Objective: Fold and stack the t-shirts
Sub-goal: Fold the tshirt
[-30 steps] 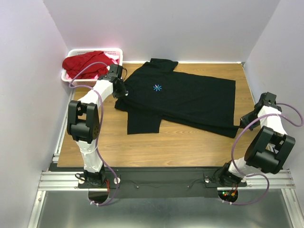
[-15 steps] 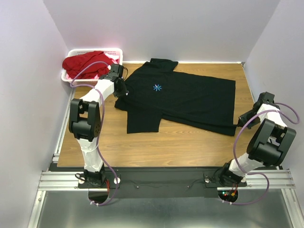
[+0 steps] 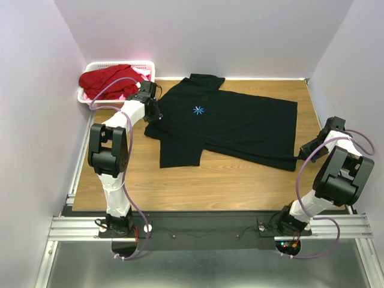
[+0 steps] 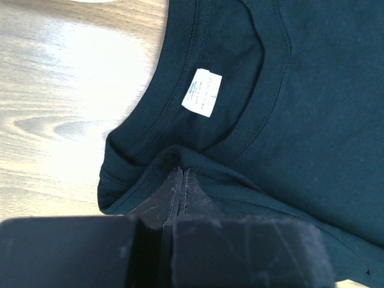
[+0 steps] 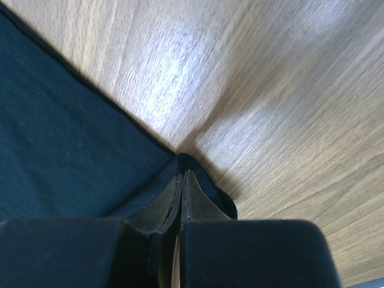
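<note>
I'm looking at a wood-grain table (image 3: 228,180) with a light sheen, boxed in by plain pale lilac walls (image 3: 210,36). The black t-shirt (image 3: 240,126) lies spread flat across the middle and upper right of the overhead frame. It is matte knit cotton, with a small light-blue asterisk logo (image 3: 198,110) on the chest and one sleeve hanging toward the lower left. My left gripper (image 4: 180,183) is closed on a raised fold of the ribbed collar, just below the white neck label (image 4: 202,92). My right gripper (image 5: 182,183) is clamped on the hem corner at the shirt's right edge, and the cloth peaks up between the pads. At upper left, a white slotted plastic basket (image 3: 147,65) holds a crumpled red t-shirt (image 3: 108,78).
</note>
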Controlling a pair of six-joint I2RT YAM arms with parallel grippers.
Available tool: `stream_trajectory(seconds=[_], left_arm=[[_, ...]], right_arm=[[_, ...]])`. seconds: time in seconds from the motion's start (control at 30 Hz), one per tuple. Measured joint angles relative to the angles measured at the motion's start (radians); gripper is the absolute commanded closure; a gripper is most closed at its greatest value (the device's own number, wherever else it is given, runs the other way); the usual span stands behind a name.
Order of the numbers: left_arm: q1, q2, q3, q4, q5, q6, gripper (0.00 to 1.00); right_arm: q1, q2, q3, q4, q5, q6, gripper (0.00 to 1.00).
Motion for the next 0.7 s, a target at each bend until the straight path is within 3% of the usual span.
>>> stream_trajectory(seconds=[0.7], left_arm=[[0.000,-0.026,-0.038,0.011,-0.073,-0.001,1.00]], right_arm=[[0.001,0.016,0.066,0.011,-0.080,-0.027,0.99]])
